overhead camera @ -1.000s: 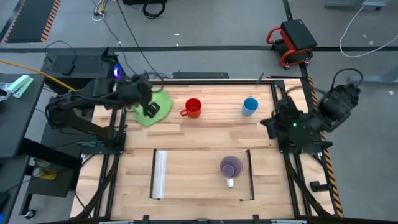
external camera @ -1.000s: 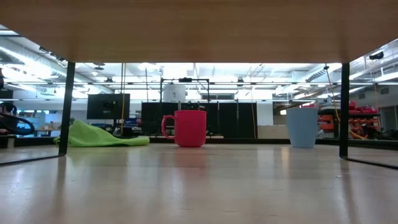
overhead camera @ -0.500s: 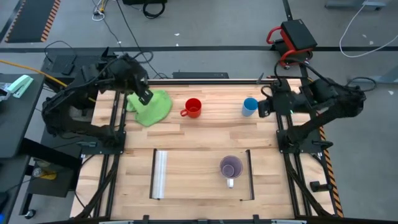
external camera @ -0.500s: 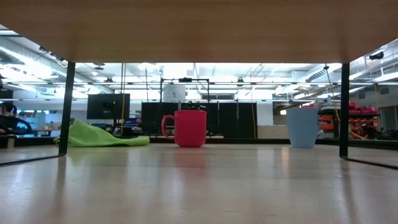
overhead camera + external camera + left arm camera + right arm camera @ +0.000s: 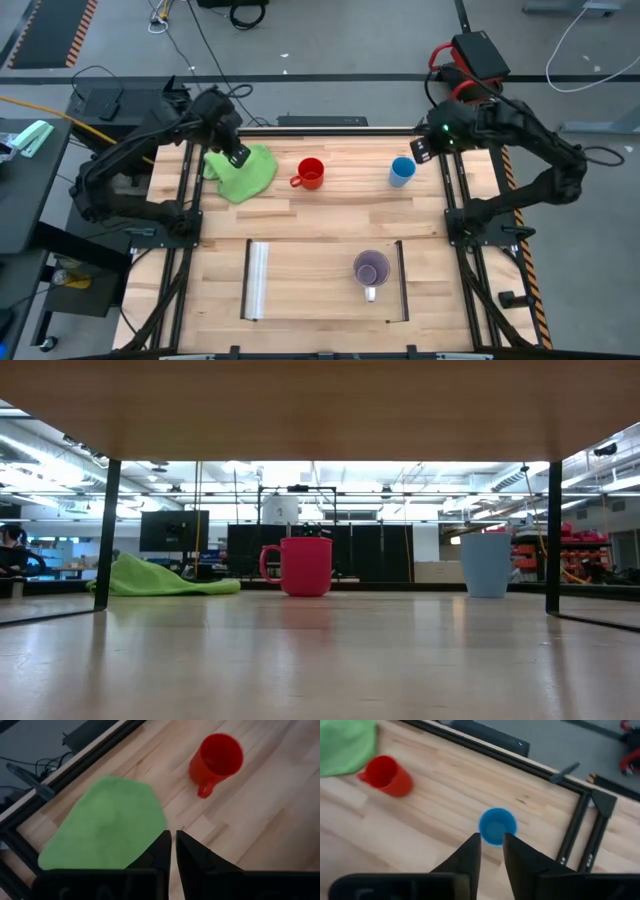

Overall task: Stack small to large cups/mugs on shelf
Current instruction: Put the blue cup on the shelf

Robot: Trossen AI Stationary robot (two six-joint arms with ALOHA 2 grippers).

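Note:
The red mug (image 5: 310, 173) stands upright on the tabletop at the far middle, its handle toward the table's left; it also shows in the left wrist view (image 5: 216, 759). The light-blue cup (image 5: 402, 171) stands upright to its right and shows in the right wrist view (image 5: 497, 826). The purple mug (image 5: 371, 270) stands on the shelf (image 5: 310, 285) near its dark bar. My left gripper (image 5: 238, 157) hangs shut and empty over the green cloth (image 5: 243, 172). My right gripper (image 5: 420, 149) hangs narrowly open and empty, above and just right of the blue cup.
The shelf's clear strip (image 5: 258, 280) is on its left short edge. In the low view the shelf's underside (image 5: 320, 405) spans the top, with dark legs (image 5: 108, 530) at each side. The black table frame (image 5: 330, 128) runs along the far edge.
My left gripper has sunk lower over the green cloth and gone a little toward the far edge. My right arm has unfolded from the table's right edge and swung toward the far edge and left, up to the blue cup. The mugs and the cup have stayed put.

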